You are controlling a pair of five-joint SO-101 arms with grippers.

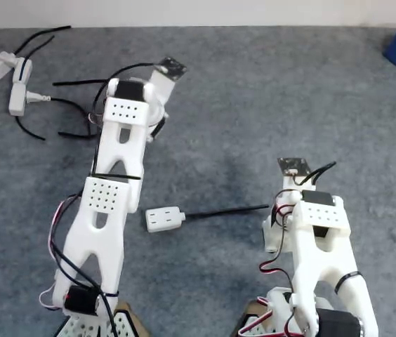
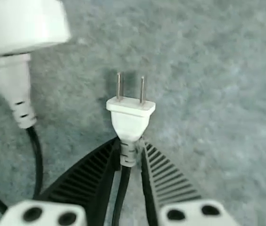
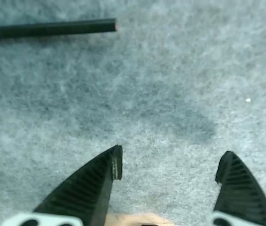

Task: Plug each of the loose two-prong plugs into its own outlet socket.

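Note plug (image 2: 129, 115) clenched in left gripper (image 2: 129, 147) at ribbed neck: likely light, rigid, 2 bendable prongs. Grip body, never prongs. Note right gripper (image 3: 172, 154) spread, empty.

light: bright, even, diffuse; shadows: soft, faint on carpet (image 1: 254, 105); darkest around prongs of plug (image 2: 129, 115)

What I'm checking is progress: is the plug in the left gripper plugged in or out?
Out: the plug shows both prongs bare over the carpet, with the left gripper shut on its neck.
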